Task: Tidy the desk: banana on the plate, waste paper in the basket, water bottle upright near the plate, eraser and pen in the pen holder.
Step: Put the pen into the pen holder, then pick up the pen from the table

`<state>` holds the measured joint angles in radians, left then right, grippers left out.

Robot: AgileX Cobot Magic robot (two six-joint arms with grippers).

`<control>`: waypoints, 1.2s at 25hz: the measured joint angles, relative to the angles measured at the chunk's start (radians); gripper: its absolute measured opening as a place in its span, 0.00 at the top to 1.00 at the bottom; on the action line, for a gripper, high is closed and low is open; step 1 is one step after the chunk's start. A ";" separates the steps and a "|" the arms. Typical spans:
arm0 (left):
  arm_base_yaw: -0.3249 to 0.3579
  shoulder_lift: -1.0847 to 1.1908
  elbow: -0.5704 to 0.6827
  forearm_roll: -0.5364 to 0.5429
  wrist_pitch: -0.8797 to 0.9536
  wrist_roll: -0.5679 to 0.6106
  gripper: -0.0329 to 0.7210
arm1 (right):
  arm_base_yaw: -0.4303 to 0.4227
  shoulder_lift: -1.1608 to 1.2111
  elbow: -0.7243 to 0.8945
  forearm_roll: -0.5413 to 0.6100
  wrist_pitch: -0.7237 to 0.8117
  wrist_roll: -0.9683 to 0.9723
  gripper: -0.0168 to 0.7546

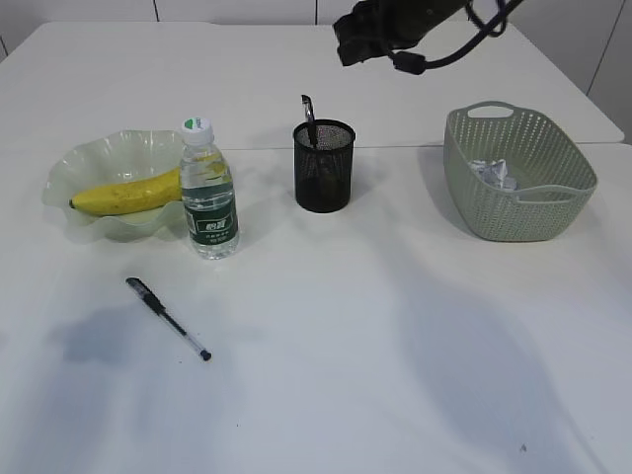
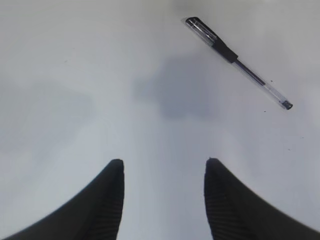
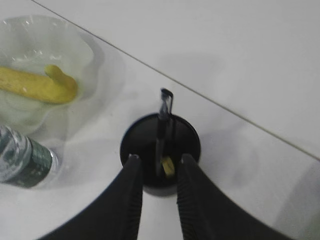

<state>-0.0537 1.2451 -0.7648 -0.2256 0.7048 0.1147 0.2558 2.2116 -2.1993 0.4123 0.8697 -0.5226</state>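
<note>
Right gripper (image 3: 155,165) poised high over the black wire-mesh cylindrical pen holder (image 3: 160,150), dark fingers (image 3: 131,185) parted a little with nothing between them, framing the rim from above. Inside the holder, one dark pen (image 3: 163,125) standing with its cap end poking over the rim, and a small yellowish piece (image 3: 168,166), probably the eraser, down near the bottom. Left gripper (image 2: 162,200) hanging above bare white table (image 2: 75,75), fingers about half open, empty, with the black-and-clear plastic ballpoint pen (image 2: 237,62) lying flat and diagonal well ahead and to the right of the tips, untouched. Judged light, stiff and thin, that pen: smooth clear barrel likely to roll or slip on the tabletop, so best pinched across the black rubbery grip section near the middle, fingers turned crosswise to the shaft, then tilted upright before dropping into the holder. Further out, in the exterior view: yellow banana (image 1: 128,195) already resting in the translucent scalloped glass plate (image 1: 89,158) at the left; clear plastic water bottle with a green label and white cap (image 1: 208,193) standing upright just beside the plate's right edge; grey-green perforated plastic basket (image 1: 518,178) at the right holding crumpled white waste paper (image 1: 494,173). Remaining work, by the look of things, only the loose pen on the table.
</note>
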 joint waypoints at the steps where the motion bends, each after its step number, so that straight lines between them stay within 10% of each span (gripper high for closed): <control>1: 0.000 0.000 0.000 -0.001 0.000 0.000 0.48 | 0.002 -0.023 0.000 -0.065 0.036 0.061 0.73; 8: 0.000 0.000 0.000 -0.011 0.000 0.000 0.48 | 0.013 -0.156 0.000 -0.291 0.326 0.373 0.73; 30: 0.000 -0.013 0.000 -0.077 0.033 0.000 0.48 | 0.128 -0.230 0.000 -0.307 0.384 0.465 0.73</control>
<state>-0.0537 1.2322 -0.7648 -0.3023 0.7382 0.1147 0.3835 1.9812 -2.1993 0.1057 1.2539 -0.0575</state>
